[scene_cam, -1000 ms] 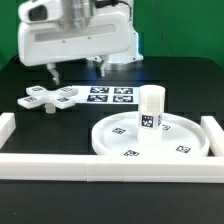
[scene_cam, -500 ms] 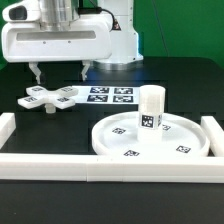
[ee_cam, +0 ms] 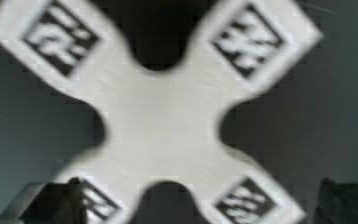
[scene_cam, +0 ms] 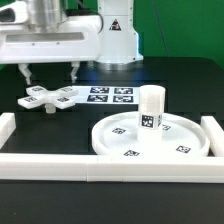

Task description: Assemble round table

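At the exterior frame's left, the fingers hang spread wide and empty above the cross-shaped piece, which sits level on a short post above the tabletop, centred directly beneath them.

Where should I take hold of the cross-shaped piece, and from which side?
Grip the cross-shaped piece across its narrow centre waist, coming straight down from above. It sits level on a short post above the table, and the notches between its arms leave room for the open end effector. That is likely the steadiest hold.
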